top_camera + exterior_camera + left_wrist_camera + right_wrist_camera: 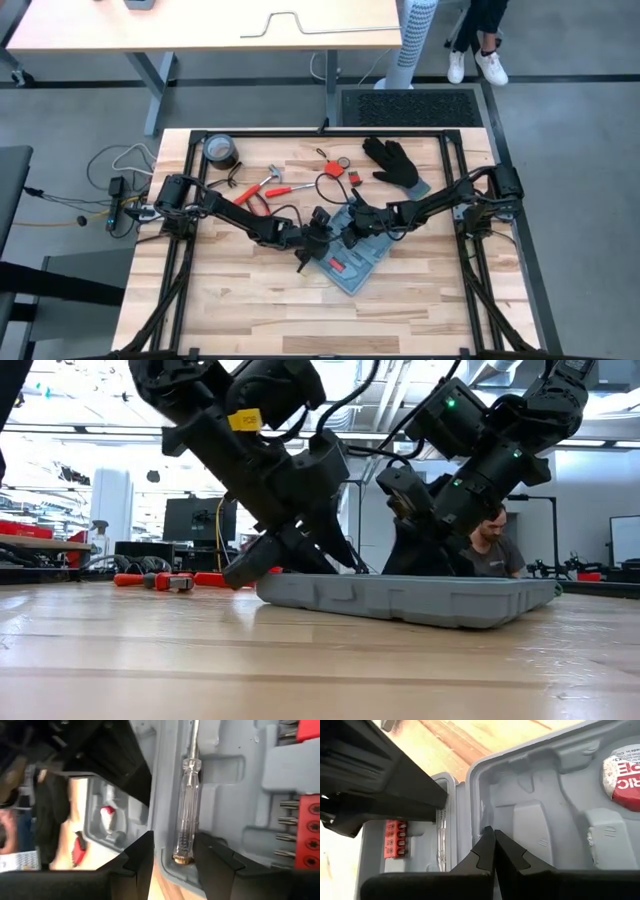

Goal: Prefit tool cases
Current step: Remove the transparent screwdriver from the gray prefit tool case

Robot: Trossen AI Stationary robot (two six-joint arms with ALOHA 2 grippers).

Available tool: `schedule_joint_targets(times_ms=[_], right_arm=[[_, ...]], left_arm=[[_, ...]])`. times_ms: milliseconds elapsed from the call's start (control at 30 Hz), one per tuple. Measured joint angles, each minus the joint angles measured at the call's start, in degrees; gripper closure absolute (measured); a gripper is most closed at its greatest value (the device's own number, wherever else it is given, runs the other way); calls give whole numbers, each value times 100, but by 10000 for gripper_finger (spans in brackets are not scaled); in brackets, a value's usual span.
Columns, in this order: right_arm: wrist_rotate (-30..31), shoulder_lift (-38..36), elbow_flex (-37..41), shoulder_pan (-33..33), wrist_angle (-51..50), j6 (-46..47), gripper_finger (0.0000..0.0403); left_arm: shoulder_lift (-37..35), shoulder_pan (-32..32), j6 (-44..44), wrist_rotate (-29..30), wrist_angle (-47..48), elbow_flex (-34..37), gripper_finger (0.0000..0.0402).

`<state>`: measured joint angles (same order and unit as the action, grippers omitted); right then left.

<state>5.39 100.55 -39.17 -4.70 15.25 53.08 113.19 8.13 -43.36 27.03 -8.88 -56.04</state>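
Tool case [352, 262], open, lower centre of the high view. My left gripper [173, 851] stands parted around a clear-handled screwdriver [185, 810] in its recess; my right gripper [494, 843], fingertips pressed together, rests inside the case's moulded half.

Prob. robotics lab: monitors [188, 518], benches [200, 25].
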Motion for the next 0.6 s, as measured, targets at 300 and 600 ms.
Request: schedule_joint_targets(times_ms=[300, 600], right_arm=[[11, -1, 1, 4, 11, -2, 387], [-57, 9, -3, -7, 174, -40, 387]], left_arm=[[-4, 32, 9, 96, -15, 54, 270], [-20, 112, 507, -294, 160, 33, 270]])
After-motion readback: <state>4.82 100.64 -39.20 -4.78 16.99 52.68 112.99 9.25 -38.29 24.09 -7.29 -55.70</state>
